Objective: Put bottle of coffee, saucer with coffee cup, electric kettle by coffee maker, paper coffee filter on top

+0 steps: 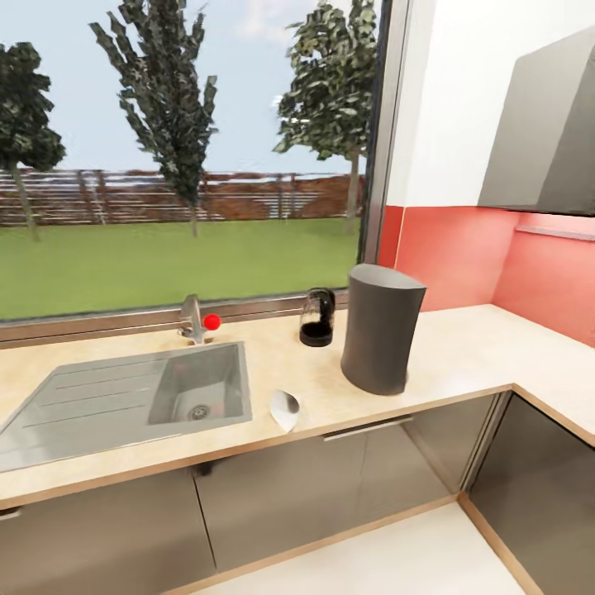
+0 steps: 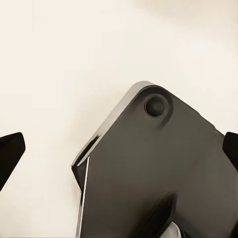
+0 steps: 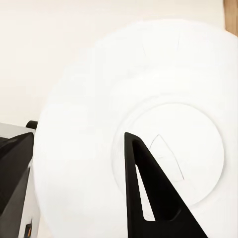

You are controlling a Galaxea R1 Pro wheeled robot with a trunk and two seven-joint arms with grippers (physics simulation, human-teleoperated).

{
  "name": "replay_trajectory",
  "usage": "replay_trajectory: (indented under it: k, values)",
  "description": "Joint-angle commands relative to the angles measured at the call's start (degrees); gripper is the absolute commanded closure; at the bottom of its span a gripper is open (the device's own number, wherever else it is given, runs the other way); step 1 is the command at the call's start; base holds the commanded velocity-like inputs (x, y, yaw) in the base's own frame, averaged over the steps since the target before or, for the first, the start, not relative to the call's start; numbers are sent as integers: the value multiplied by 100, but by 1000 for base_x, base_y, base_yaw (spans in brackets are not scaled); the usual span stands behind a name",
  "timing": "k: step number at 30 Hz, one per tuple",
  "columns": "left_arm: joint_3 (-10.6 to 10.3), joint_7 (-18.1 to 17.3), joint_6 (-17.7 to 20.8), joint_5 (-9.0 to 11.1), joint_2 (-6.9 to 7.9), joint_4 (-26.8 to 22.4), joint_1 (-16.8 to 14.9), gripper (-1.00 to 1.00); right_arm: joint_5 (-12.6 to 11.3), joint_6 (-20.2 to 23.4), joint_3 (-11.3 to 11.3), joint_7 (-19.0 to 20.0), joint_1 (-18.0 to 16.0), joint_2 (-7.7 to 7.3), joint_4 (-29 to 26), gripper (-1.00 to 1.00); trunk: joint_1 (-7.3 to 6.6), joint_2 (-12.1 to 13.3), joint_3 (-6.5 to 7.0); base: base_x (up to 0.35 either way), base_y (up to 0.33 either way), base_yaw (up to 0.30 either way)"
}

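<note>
The coffee maker (image 1: pixel 317 317) stands on the countertop (image 1: pixel 463 351) under the window (image 1: pixel 190 157), with a tall dark grey bin-like container (image 1: pixel 382 329) just beside it toward the corner, the paper coffee filter (image 1: pixel 285 409) lying nearer the counter's front edge, and the sink (image 1: pixel 124 397) with its red-knobbed faucet (image 1: pixel 197 321) on its other side. In the right wrist view, the right gripper (image 3: pixel 148 198) presses a white saucer (image 3: pixel 148 99) flat against its one visible dark finger (image 3: pixel 141 183), so it appears clamped on the dish. In the left wrist view, the left gripper (image 2: pixel 119 153) has its dark fingertips (image 2: pixel 10 151) spread wide apart, holding nothing, over a dark plate of the robot and pale floor (image 2: pixel 74 49).
</note>
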Motion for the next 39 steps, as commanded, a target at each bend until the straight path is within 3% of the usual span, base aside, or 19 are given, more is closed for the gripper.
replay_trajectory:
  k: [1,11,20,23,39]
  values:
    - [5,-24,-1,56,-2,-11,5,-100,23,-26,-50,18,-7,-2,19,100,3,-5,-3,0,-324,0]
    - [5,-24,-1,56,-2,-11,5,-100,23,-47,-50,18,-7,-6,19,100,3,-5,-3,-38,-325,183]
    - [-1,-24,-1,48,-34,-11,5,-100,19,-61,-52,13,-7,-36,19,100,3,-5,-3,-167,-288,17]
    - [1,-24,-1,-45,-37,-11,5,-100,18,-61,-52,14,-7,-37,19,100,3,-5,-3,-236,-165,0]
    - [-4,-24,7,-70,-26,-105,5,-100,25,-52,-52,18,-7,-47,11,100,3,-5,-3,-23,-111,0]
